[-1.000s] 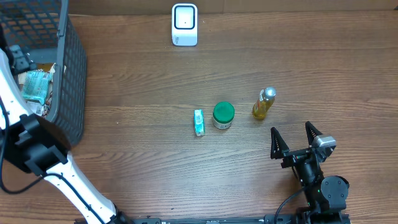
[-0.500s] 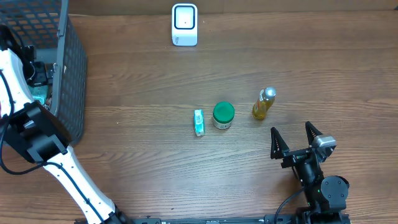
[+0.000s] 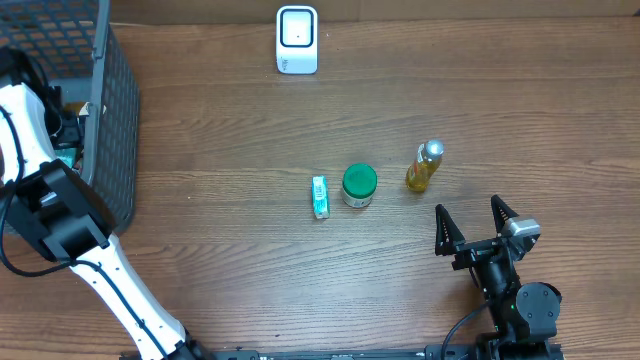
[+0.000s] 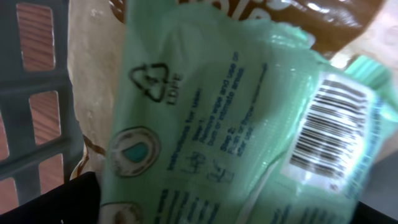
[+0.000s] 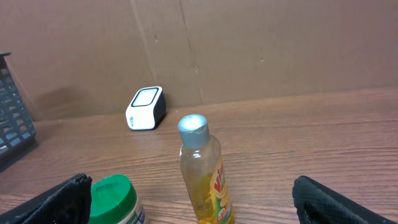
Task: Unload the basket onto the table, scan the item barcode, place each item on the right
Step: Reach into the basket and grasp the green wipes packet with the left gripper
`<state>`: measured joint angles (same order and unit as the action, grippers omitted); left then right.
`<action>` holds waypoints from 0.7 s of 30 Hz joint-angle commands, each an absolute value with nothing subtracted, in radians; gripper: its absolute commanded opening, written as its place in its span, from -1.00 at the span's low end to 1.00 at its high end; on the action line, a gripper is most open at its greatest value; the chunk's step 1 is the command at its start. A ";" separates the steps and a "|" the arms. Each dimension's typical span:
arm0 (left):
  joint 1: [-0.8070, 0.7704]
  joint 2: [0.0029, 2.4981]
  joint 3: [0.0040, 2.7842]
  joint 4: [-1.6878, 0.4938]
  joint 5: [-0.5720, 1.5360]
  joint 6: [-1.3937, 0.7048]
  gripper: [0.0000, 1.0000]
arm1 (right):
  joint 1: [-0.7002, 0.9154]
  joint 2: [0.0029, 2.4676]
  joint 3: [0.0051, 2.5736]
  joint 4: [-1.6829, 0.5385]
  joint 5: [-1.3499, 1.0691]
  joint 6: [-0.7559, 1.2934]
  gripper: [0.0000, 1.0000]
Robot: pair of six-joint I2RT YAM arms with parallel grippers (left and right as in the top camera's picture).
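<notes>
A pale green plastic packet (image 4: 205, 124) with a black barcode (image 4: 329, 137) fills the left wrist view, lying in the basket on a brown bag (image 4: 323, 12). My left gripper (image 4: 217, 211) is down in the basket right over the packet, open, its black fingers (image 4: 50, 199) at the frame's bottom corners. The white scanner (image 3: 297, 40) stands at the table's far edge. My right gripper (image 3: 476, 228) rests open near the front right, with nothing between its fingers. It faces a yellow bottle (image 5: 202, 174) and a green-lidded jar (image 5: 112, 199).
The dark mesh basket (image 3: 115, 120) occupies the left end of the table, its grey wall (image 4: 37, 124) close beside the packet. A small green and white box (image 3: 320, 197), the jar (image 3: 359, 185) and the bottle (image 3: 424, 167) stand in a row mid-table.
My left arm has pushed deeper into the basket and now covers the packet from above, and its jaws opened slightly wider. The right arm has not moved.
</notes>
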<state>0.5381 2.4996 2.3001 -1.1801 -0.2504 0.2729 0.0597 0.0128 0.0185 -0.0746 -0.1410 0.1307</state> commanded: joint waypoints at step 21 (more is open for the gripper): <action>0.502 2.421 2.352 -1.231 -0.185 0.120 -0.61 | 0.064 0.003 0.008 -0.070 -0.133 0.131 1.00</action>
